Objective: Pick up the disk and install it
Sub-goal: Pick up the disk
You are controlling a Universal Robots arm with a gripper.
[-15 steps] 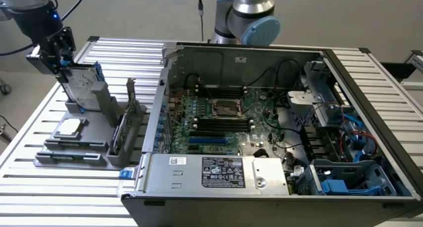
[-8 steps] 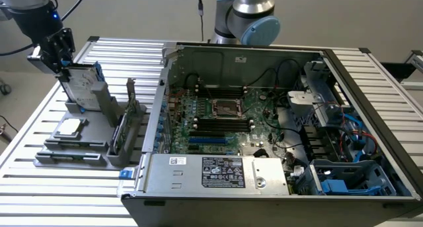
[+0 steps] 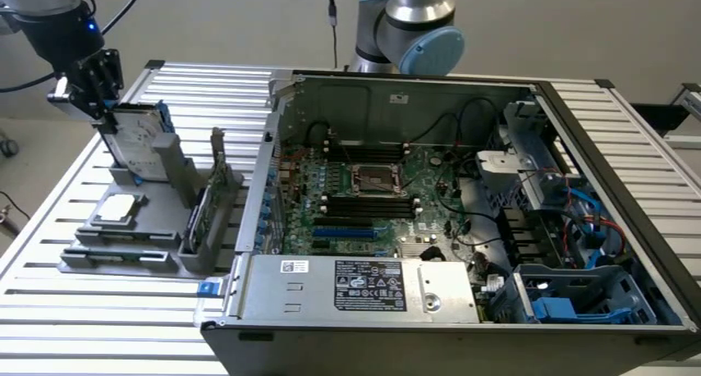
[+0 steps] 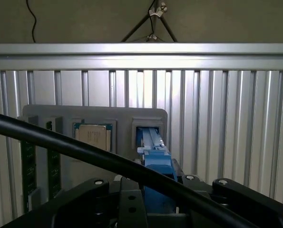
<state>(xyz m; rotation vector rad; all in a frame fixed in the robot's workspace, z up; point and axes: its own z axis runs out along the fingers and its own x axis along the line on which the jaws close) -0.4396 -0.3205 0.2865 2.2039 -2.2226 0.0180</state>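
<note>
Slatted table (image 3: 613,130), open PC case (image 3: 383,97) on it. Grey holder (image 3: 180,175) sits at the exterior view's left of the case. Disk (image 3: 137,138) (image 4: 155,161) stands upright in the holder, blue edge up. Gripper (image 3: 101,113) straddles the disk's top edge; can't tell if it's clamped. Chip (image 3: 118,208) lies flat on the holder near the disk.

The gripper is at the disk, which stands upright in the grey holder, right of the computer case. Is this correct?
No. The exterior view shows the holder on its left of the case, not right; the gripper is at the upright disk.
</note>
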